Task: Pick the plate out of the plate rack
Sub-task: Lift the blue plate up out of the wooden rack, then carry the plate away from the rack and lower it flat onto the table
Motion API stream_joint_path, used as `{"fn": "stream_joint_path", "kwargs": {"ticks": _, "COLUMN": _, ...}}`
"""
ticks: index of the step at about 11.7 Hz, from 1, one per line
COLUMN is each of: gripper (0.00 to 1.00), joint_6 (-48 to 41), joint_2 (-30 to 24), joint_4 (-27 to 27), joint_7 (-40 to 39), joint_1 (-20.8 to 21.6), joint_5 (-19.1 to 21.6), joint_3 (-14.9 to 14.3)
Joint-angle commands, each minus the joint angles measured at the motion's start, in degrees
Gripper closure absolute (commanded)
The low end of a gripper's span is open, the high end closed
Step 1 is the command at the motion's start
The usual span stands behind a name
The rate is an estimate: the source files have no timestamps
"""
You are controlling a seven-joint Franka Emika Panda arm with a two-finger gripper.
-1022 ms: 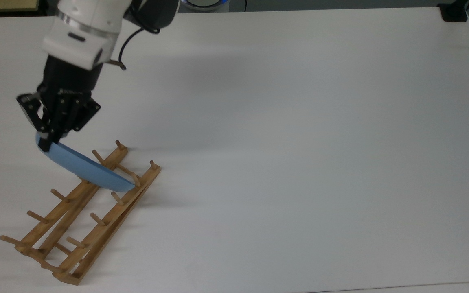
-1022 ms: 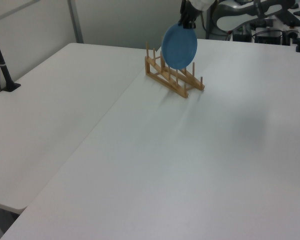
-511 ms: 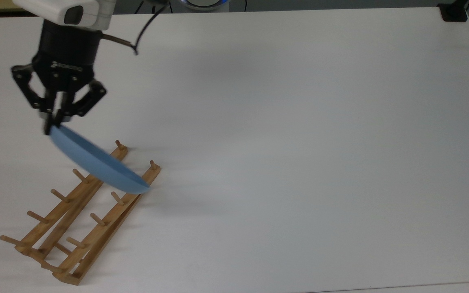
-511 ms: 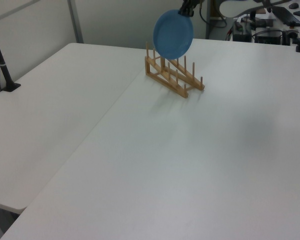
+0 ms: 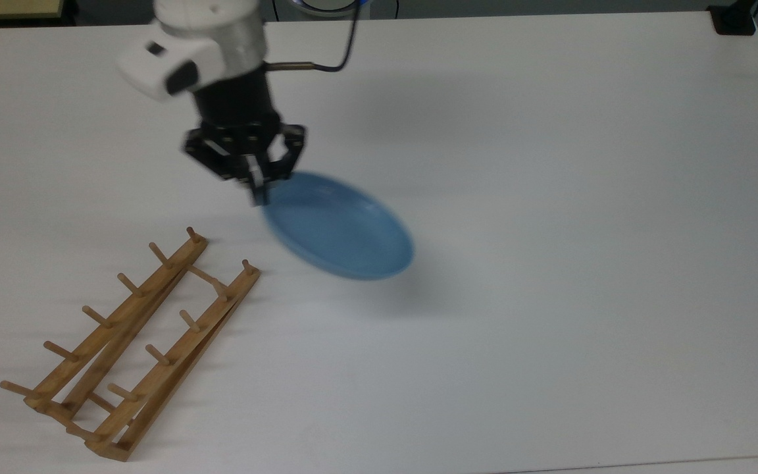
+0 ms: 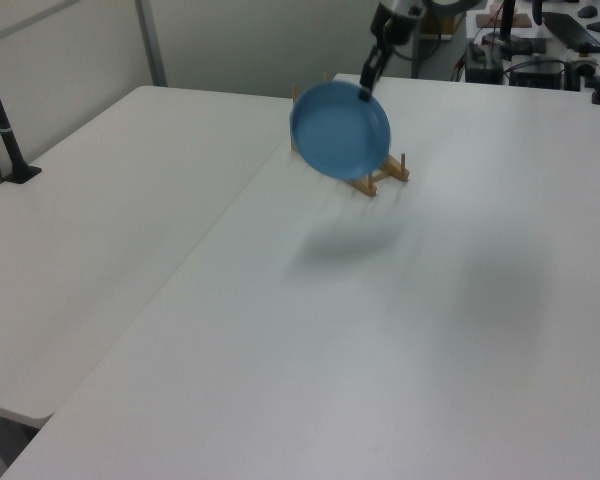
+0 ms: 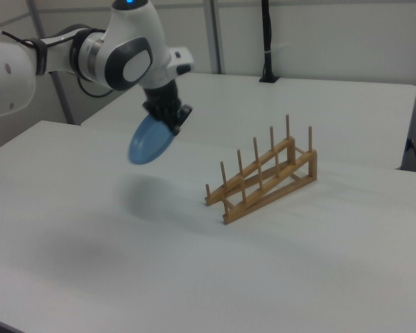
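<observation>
1 plate [image 5: 343, 230], 1 plate rack [image 5: 130, 342], 1 arm [image 7: 90, 52].

bench [image 5: 550, 197]: white, matte, wide; a second white bench [image 6: 90, 200] butts against it, seam visible in the left view
walls: plain pale panels [image 7: 333, 35] behind the benches, grey metal upright posts [image 6: 150, 40] in between
black pole [image 7: 267, 38]: stands at the far bench edge in the right view; the same black pole [image 6: 5, 125] with its foot on the left view's left
far clutter [image 6: 540, 45]: dark equipment and cables beyond the bench, left view's top right
light: even, diffuse, soft shadows on the bench top
</observation>
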Motion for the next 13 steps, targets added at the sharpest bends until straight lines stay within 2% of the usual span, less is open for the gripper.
{"fn": "stream_joint_path", "kwargs": {"ticks": 1, "gripper": 0.94, "joint_6": -13.4, "joint_2": 0.0, "joint_4": -4.6, "joint_7": 6.4, "joint_1": 1.1, "joint_5": 5.1, "joint_3": -0.1}}
{"fn": "stream_joint_path", "kwargs": {"ticks": 4, "gripper": 0.94, "joint_6": -20.2, "joint_2": 0.6, "joint_4": -9.2, "joint_7": 4.0, "joint_1": 0.7, "joint_5": 4.5, "joint_3": -0.1}}
{"fn": "stream_joint_path", "kwargs": {"ticks": 6, "gripper": 0.94, "joint_6": -20.5, "joint_2": 2.9, "joint_4": -10.0, "joint_7": -0.3, "joint_1": 0.0, "joint_5": 4.1, "joint_3": -0.3}}
{"fn": "stream_joint_path", "kwargs": {"ticks": 10, "gripper": 0.93, "joint_6": -18.8, "joint_2": 7.6, "joint_4": -9.9, "joint_7": -3.6, "joint_1": -0.9, "joint_5": 1.3, "joint_3": -0.3}}
{"fn": "stream_joint_path", "kwargs": {"ticks": 11, "gripper": 0.86, "joint_6": -18.6, "joint_2": 8.4, "joint_4": -10.0, "joint_7": -5.5, "joint_1": -0.9, "joint_5": -0.2, "joint_3": -0.3}}
{"fn": "stream_joint_path", "kwargs": {"ticks": 12, "gripper": 0.74, "joint_6": -18.5, "joint_2": 8.9, "joint_4": -10.0, "joint_7": -6.7, "joint_1": -1.1, "joint_5": -1.2, "joint_3": -0.3}}
{"fn": "stream_joint_path", "kwargs": {"ticks": 13, "gripper": 0.58, "joint_6": -18.5, "joint_2": 8.9, "joint_4": -9.9, "joint_7": -7.6, "joint_1": -1.7, "joint_5": -1.9, "joint_3": -0.4}}
